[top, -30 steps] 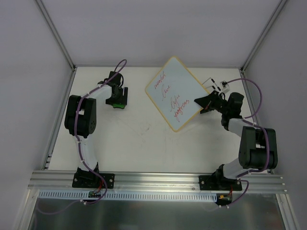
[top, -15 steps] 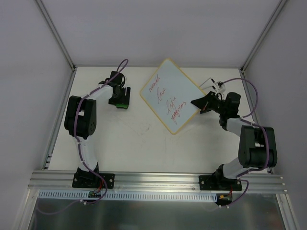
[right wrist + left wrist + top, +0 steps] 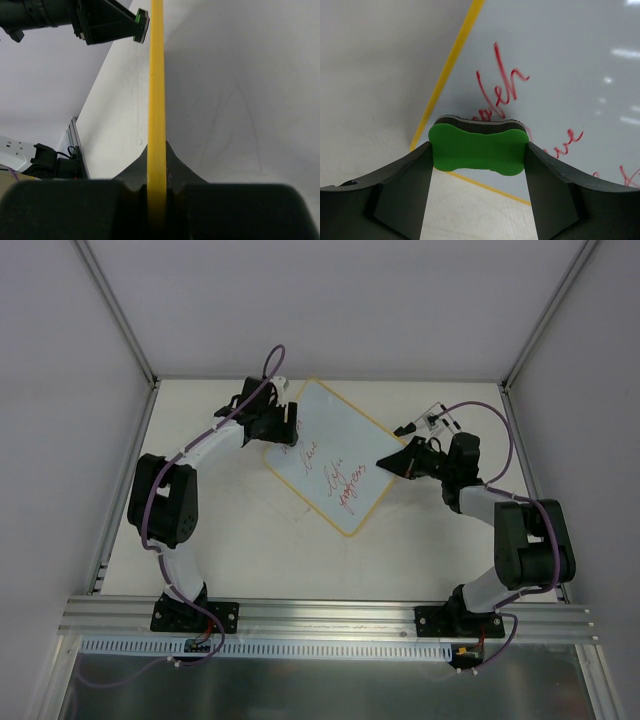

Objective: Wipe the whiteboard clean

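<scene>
The whiteboard [image 3: 335, 455] lies diamond-wise at the table's back middle, white with a yellow frame and red handwriting. My right gripper [image 3: 392, 463] is shut on its right edge; in the right wrist view the yellow frame [image 3: 156, 100] runs straight up from between the jaws. My left gripper [image 3: 284, 428] is shut on the green eraser [image 3: 478, 149] and holds it over the board's left corner, on the first red word [image 3: 501, 85]. The eraser also shows far off in the right wrist view [image 3: 141, 25].
Grey walls and slanted metal posts close in the table on three sides. An aluminium rail [image 3: 330, 618] carries both arm bases along the near edge. A small white and black part [image 3: 437, 420] lies behind the right gripper.
The left arm has swung right from the table's left side and brought the eraser onto the board's left corner. The right gripper has dragged the board left and slightly nearer.
</scene>
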`<state>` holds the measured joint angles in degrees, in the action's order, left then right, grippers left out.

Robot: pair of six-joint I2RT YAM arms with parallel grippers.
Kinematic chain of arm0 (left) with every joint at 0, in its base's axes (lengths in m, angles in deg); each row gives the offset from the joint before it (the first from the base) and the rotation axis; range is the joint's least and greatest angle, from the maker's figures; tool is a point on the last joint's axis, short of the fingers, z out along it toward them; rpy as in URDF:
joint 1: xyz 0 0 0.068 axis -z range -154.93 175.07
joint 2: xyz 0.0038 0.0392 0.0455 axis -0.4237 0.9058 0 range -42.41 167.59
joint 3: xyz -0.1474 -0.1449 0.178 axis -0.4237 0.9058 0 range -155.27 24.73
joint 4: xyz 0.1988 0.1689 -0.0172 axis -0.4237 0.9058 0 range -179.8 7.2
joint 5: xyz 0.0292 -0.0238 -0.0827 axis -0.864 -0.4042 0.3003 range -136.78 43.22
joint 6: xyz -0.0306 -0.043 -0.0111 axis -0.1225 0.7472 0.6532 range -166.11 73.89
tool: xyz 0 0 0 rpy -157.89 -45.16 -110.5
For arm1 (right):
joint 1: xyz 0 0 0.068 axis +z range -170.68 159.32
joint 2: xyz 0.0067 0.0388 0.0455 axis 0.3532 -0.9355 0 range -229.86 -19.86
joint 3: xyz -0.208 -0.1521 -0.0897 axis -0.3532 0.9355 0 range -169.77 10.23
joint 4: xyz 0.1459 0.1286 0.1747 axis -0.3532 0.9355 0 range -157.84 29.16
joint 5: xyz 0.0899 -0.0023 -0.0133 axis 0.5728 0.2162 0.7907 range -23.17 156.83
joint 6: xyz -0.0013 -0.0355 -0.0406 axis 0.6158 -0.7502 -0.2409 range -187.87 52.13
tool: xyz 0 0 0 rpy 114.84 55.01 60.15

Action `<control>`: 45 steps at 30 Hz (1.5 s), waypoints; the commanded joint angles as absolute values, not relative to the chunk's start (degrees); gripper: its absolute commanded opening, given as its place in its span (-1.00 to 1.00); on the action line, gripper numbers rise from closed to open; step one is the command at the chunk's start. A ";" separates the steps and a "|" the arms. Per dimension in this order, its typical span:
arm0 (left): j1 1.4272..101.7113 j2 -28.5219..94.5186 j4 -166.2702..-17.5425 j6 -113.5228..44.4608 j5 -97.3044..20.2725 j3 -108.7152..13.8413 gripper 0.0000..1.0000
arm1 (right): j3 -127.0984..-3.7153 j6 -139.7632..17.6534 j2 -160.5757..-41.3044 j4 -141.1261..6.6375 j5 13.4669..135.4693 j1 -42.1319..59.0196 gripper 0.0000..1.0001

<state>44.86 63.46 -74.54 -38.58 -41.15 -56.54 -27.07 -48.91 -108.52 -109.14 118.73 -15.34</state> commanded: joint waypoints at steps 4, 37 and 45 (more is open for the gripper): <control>44.49 62.09 -82.24 -29.69 -39.83 -58.23 -0.12 | -27.22 -52.67 -109.07 -109.41 120.00 -12.69 -0.99; 45.46 62.01 -89.63 -4.36 -53.63 -39.61 -0.53 | -27.74 -53.37 -109.07 -109.50 117.01 -8.99 -0.99; 44.93 58.93 -89.54 -0.50 -53.99 -33.63 -0.54 | -27.83 -53.98 -109.16 -109.59 116.57 -8.29 -0.99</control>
<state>44.82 57.97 -95.28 -2.04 -53.59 -36.39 -27.07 -43.71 -109.53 -107.72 116.43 -10.92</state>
